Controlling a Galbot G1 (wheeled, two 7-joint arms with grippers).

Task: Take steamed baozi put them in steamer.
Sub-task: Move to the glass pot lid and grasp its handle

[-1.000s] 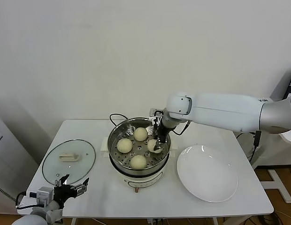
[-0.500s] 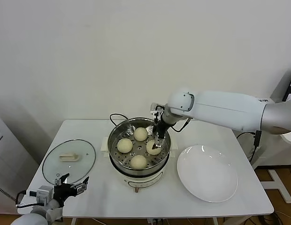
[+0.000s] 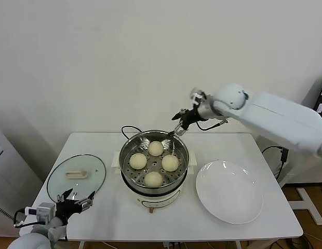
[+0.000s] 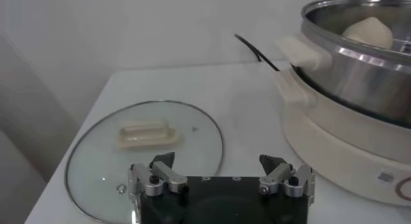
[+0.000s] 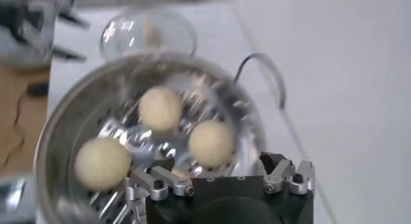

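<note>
The steamer (image 3: 134,141) stands mid-table, a shiny steel pot on a white base. Several steamed baozi lie on its perforated floor: one at the back (image 3: 156,148), one left (image 3: 137,161), one right (image 3: 170,163), one in front (image 3: 153,179). My right gripper (image 3: 179,124) hangs open and empty above the steamer's far right rim. Its wrist view looks down on the baozi (image 5: 212,143) between the spread jaws of the right gripper (image 5: 217,162). My left gripper (image 3: 75,201) waits open at the table's front left corner, and the left gripper (image 4: 217,161) holds nothing.
A round glass lid (image 3: 76,179) with a cream handle (image 4: 146,133) lies flat left of the steamer, just ahead of the left gripper. A flat white plate (image 3: 229,192) sits to the right. A black cord (image 3: 131,128) runs behind the pot.
My right gripper opened and let go of the baozi on the steamer's right side. It then rose out of the pot, up and to the back right. The left arm barely moved.
</note>
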